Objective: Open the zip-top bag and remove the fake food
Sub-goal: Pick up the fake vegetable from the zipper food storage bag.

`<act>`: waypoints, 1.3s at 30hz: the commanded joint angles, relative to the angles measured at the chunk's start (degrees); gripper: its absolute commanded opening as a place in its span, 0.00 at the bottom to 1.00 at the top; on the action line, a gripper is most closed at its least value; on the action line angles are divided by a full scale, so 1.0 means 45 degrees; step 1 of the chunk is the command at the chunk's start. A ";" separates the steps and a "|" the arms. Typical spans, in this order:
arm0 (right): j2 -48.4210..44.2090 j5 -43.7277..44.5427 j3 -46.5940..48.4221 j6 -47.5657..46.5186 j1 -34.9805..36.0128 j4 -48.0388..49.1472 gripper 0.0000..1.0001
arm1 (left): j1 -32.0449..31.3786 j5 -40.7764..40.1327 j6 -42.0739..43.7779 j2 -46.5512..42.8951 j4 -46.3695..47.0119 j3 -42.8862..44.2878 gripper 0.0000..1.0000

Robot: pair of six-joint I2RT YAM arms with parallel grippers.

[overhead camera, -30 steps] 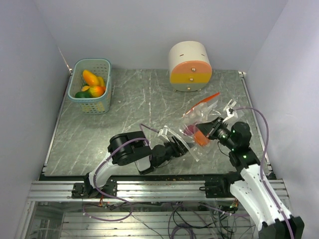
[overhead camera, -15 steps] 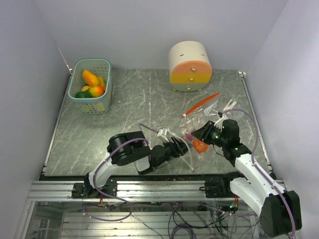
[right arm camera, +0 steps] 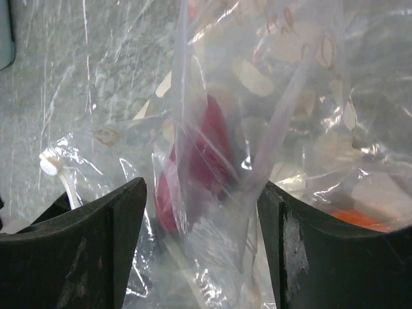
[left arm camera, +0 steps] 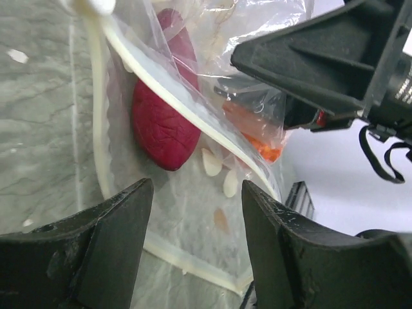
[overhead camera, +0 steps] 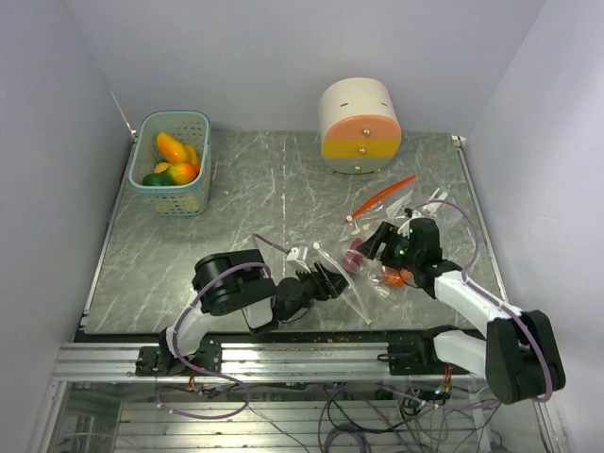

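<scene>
The clear zip-top bag (overhead camera: 377, 269) lies crumpled on the marble table, its orange zip strip (overhead camera: 382, 199) at the far side. Fake food shows inside it: a dark red piece (overhead camera: 354, 257) (left arm camera: 164, 122) (right arm camera: 199, 161) and an orange piece (overhead camera: 394, 276) (left arm camera: 257, 138) (right arm camera: 367, 219). My left gripper (overhead camera: 327, 276) (left arm camera: 196, 193) stands open at the bag's left edge, with film and a white seam lying between its fingers. My right gripper (overhead camera: 376, 243) (right arm camera: 201, 193) is open too, low over the bag, a fold of film and the red piece between its jaws.
A teal basket (overhead camera: 179, 200) at the back left holds more fake food (overhead camera: 175, 160), yellow, orange and green. A cream-and-orange round container (overhead camera: 359, 125) stands at the back centre. The right arm's body (left arm camera: 322, 71) is close ahead in the left wrist view. White walls close in at the back, left and right.
My right gripper has opened, let go of the bag and dropped left toward it. The bag has sunk onto the table. The left arm drew back slightly to the left.
</scene>
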 commanded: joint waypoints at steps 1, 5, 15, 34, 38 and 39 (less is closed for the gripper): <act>0.1340 0.0541 -0.0098 -0.0228 0.0025 0.0853 0.69 | 0.0144 -0.1104 0.2304 0.0908 0.1104 -0.1534 0.72; 0.2184 0.0563 0.0181 -0.0237 0.0078 0.1267 0.55 | 0.0101 -0.1691 0.3273 0.0017 -0.0962 -0.1094 0.73; 0.2081 0.0648 0.0468 0.0109 0.0669 0.1221 0.29 | -0.0846 -0.4504 0.5949 -0.0904 -0.5731 0.1253 0.70; 0.2339 0.0421 0.0031 0.0547 0.1243 0.1881 0.28 | -0.1233 -0.5049 0.7400 0.0196 -0.4733 0.2655 0.73; 0.2408 0.0473 -0.0105 0.0665 0.1407 0.2039 0.27 | -0.1262 -0.4961 0.7625 0.0507 -0.4741 0.3152 0.70; 0.2437 0.0496 -0.0158 0.0697 0.1450 0.2091 0.27 | -0.1276 -0.5013 0.7671 0.0569 -0.4793 0.3274 0.70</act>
